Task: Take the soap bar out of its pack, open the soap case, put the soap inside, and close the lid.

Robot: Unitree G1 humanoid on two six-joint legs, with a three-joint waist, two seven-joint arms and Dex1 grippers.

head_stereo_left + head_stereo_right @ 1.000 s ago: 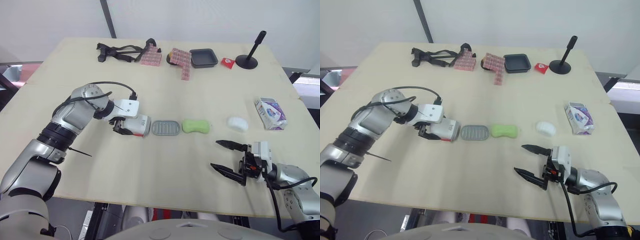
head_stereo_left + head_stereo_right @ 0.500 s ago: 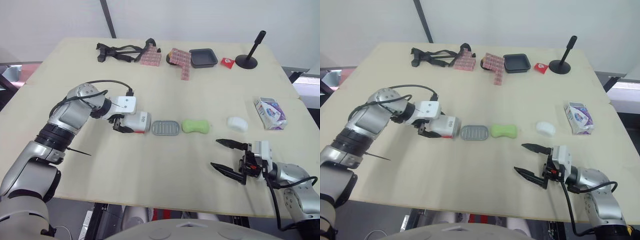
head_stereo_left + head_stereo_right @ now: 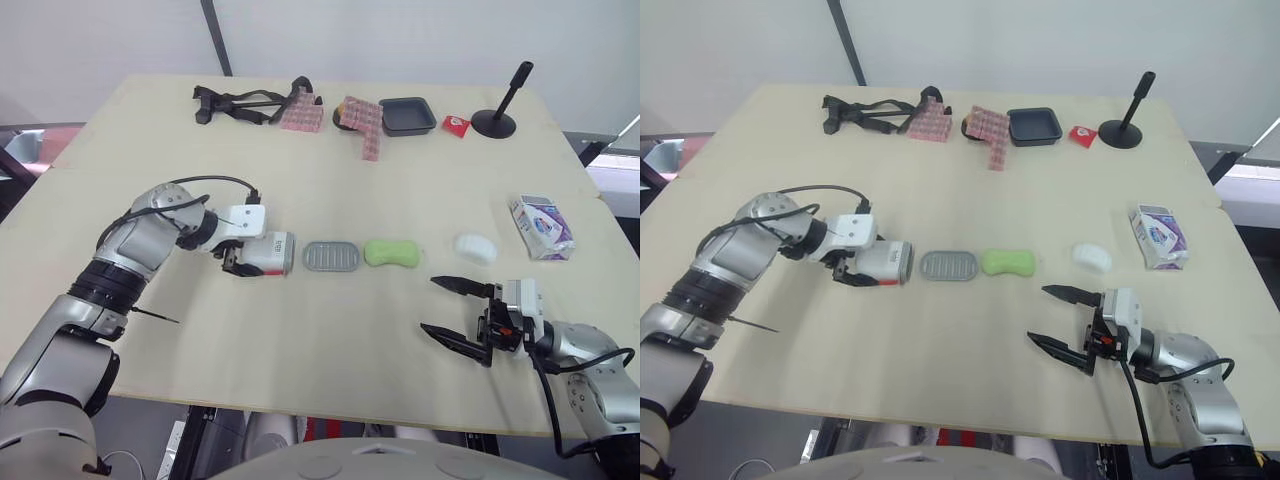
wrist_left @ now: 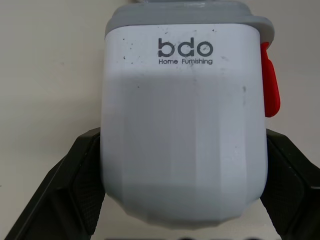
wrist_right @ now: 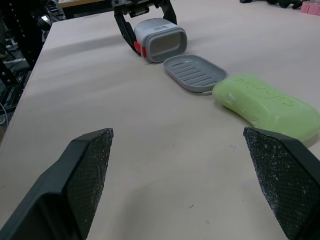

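Though it's tipped, left fingers clamp the case.

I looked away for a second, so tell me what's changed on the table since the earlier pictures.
The left gripper, shut on the white soap case, has drawn it a little toward the robot's left, away from the grey tray. The tray, green soap, white soap, soap pack and open right gripper stayed put.
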